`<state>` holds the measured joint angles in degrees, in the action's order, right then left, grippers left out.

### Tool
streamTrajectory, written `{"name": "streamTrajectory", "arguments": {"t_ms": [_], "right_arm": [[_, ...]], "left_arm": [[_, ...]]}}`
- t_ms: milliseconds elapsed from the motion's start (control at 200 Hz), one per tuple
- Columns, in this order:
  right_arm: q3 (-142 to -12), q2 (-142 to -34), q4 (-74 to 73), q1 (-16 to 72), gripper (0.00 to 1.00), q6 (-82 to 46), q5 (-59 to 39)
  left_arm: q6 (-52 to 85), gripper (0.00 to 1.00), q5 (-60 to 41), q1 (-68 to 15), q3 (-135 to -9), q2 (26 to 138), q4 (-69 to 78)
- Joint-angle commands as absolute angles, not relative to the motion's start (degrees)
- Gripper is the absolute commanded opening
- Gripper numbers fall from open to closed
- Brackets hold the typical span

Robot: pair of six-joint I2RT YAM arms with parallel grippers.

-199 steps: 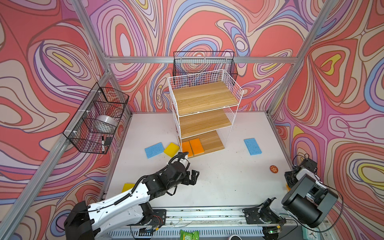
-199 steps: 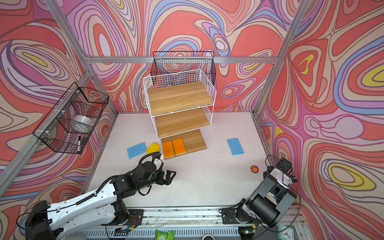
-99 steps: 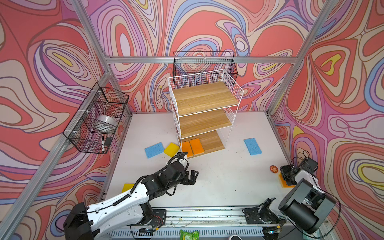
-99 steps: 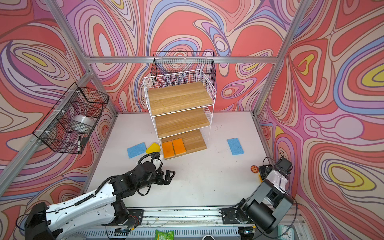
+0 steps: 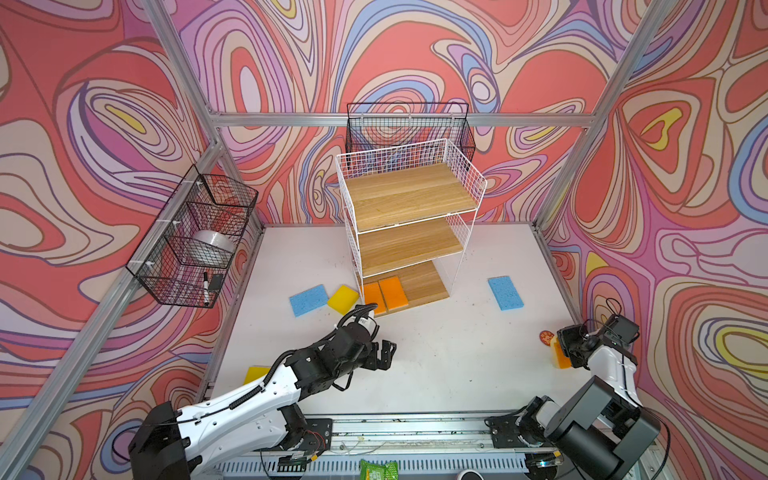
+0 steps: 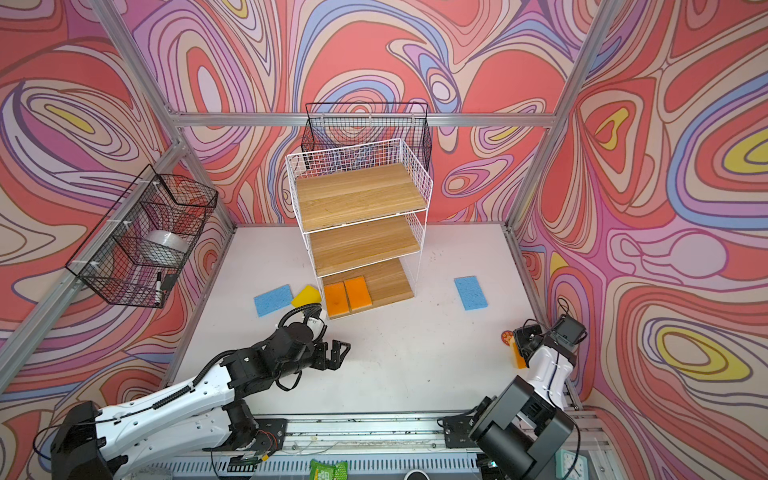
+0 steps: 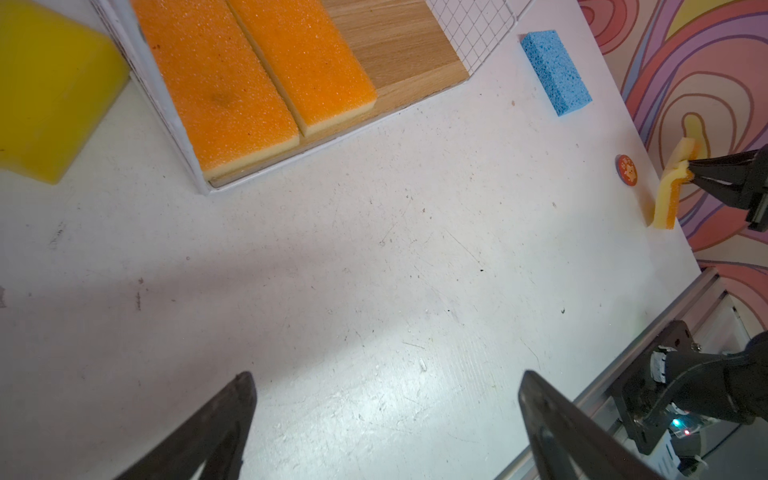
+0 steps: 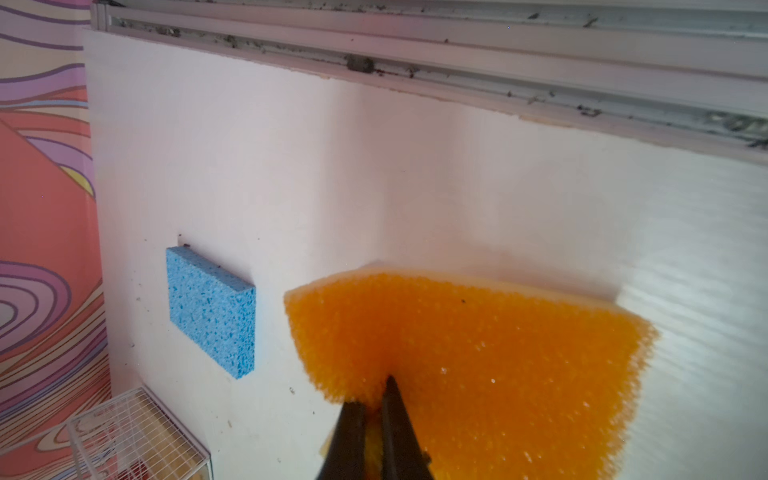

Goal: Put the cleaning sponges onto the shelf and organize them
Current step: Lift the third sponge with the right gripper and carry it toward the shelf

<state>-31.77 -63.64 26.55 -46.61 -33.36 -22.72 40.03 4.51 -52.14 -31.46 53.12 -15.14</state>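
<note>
Right wrist view: right end effector (image 8: 374,395) is clenched on the rim of an orange sponge (image 8: 478,353), which stands on edge at the right rim of the surface (image 5: 436,374), long axis along the wall. The round badge (image 5: 545,337) beside it has print too small to read. The left end effector (image 7: 386,374) hangs released over open mid-surface. An orange pair (image 5: 384,295) lies side by side on the bottom board of the shelf (image 5: 415,245), with free board beside it.

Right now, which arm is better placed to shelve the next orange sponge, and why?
The right: the right claw is shut on an orange sponge; the left claw is open and empty.
</note>
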Motion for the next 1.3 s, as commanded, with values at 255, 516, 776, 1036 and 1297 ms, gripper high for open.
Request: {"name": "streamTrajectory", "arguments": {"t_ms": [255, 516, 776, 1036, 1297], "right_arm": [[-32.39, -58.62, 26.87, -43.52, 0.0, -32.06, -29.18], [-30.7, -55.4, 25.05, -43.51, 0.0, -33.49, -30.26], [-29.28, -53.84, 22.68, -40.78, 0.0, -32.17, -32.83], [-36.7, -62.54, 22.85, -15.1, 0.0, -31.19, -19.73], [-38.61, -68.68, 19.46, 10.2, 0.0, -32.59, -8.22]], "left_arm": [[38.34, 1.0, 3.43, -48.38, -34.97, 50.08, -20.67], [38.01, 1.0, 2.95, -47.57, -35.1, 50.27, -20.48], [37.08, 1.0, 2.29, -46.26, -36.54, 51.02, -21.03], [37.89, 1.0, 2.18, -45.27, -36.3, 49.27, -21.29], [38.39, 1.0, 3.68, -44.24, -35.08, 45.2, -23.88]]}}
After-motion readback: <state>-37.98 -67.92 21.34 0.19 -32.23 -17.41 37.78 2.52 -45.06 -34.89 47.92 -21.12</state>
